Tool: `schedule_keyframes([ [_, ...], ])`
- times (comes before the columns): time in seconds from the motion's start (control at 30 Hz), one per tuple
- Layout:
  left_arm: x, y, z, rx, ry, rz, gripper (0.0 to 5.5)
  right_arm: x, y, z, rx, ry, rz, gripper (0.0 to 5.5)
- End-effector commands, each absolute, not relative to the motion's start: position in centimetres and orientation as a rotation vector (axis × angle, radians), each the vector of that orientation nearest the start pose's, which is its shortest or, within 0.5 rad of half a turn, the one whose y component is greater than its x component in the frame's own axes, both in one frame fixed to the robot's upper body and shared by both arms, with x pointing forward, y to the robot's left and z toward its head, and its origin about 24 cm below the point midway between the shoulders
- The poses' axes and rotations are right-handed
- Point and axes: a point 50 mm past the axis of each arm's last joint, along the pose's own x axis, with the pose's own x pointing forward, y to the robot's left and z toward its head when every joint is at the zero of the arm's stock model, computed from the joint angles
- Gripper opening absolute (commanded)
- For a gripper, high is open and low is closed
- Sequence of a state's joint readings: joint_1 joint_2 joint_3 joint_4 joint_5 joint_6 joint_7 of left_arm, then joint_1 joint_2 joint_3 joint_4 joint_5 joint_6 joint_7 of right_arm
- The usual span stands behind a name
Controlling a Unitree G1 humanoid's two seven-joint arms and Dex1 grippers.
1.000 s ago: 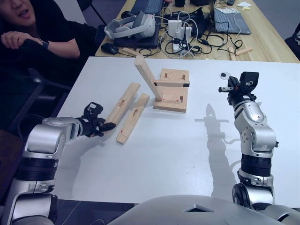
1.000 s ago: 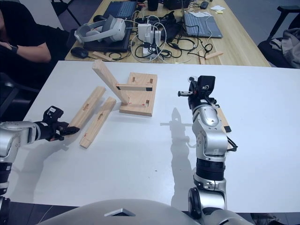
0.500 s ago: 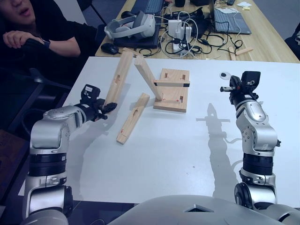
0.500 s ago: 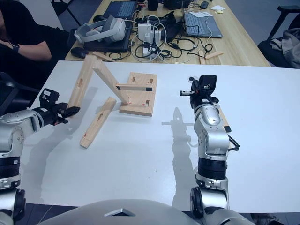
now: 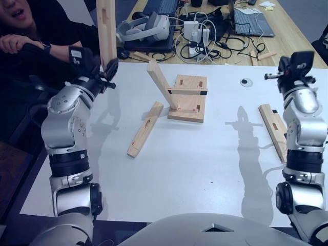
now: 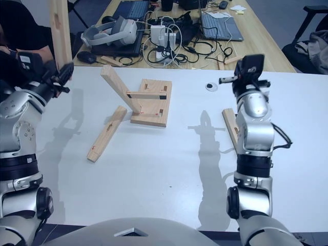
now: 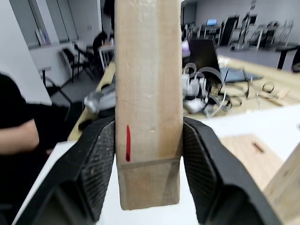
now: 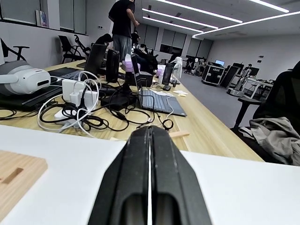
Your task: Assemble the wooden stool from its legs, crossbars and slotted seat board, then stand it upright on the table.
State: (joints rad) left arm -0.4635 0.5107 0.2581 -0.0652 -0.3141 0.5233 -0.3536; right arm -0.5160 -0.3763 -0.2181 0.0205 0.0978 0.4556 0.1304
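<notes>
Above the table's (image 5: 205,169) far left corner, the left gripper (image 5: 105,69) clamped the lower end of an upright leg (image 5: 106,28). Near the far edge lay the seat board (image 5: 188,100), a slanting leg (image 5: 162,83) rising from it. A flat leg (image 5: 145,128) lay nearby, a fourth leg (image 5: 273,130) by the right edge. The right gripper (image 8: 149,136) hung fully closed, empty.

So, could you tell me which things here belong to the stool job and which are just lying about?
Job: seat board, tilted leg, held leg in left gripper, loose piece near board, loose piece at right.
Lying about: headset, laptop, cables, mouse.
</notes>
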Motion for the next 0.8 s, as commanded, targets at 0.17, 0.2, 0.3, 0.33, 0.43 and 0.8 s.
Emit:
schedule_keyframes([
  [0.17, 31.4, 21.1, 24.2, 0.151, -0.364, -0.386, 2.05, 33.6, -19.0, 26.4, 0.064, -0.307, 0.512, 0.96],
  [0.2, 31.3, 20.5, 24.3, 0.159, -0.379, -0.423, 2.05, 33.4, -18.0, 27.2, 0.094, -0.319, 0.593, 1.1],
  [0.3, 31.0, 18.9, 23.3, 0.172, -0.385, -0.519, 2.05, 33.0, -14.7, 28.6, 0.213, -0.345, 0.795, 1.49],
  [0.33, 30.8, 18.3, 23.1, 0.177, -0.39, -0.551, 2.05, 32.8, -13.8, 28.8, 0.247, -0.347, 0.841, 1.76],
  [0.43, 30.4, 17.1, 22.9, 0.217, -0.4, -0.625, 2.05, 32.4, -11.4, 29.2, 0.298, -0.343, 0.938, 2.27],
  [0.8, 29.3, 15.4, 21.4, 0.363, -0.362, -0.822, 2.05, 31.5, -9.4, 30.3, 0.433, -0.354, 1.028, 2.99],
])
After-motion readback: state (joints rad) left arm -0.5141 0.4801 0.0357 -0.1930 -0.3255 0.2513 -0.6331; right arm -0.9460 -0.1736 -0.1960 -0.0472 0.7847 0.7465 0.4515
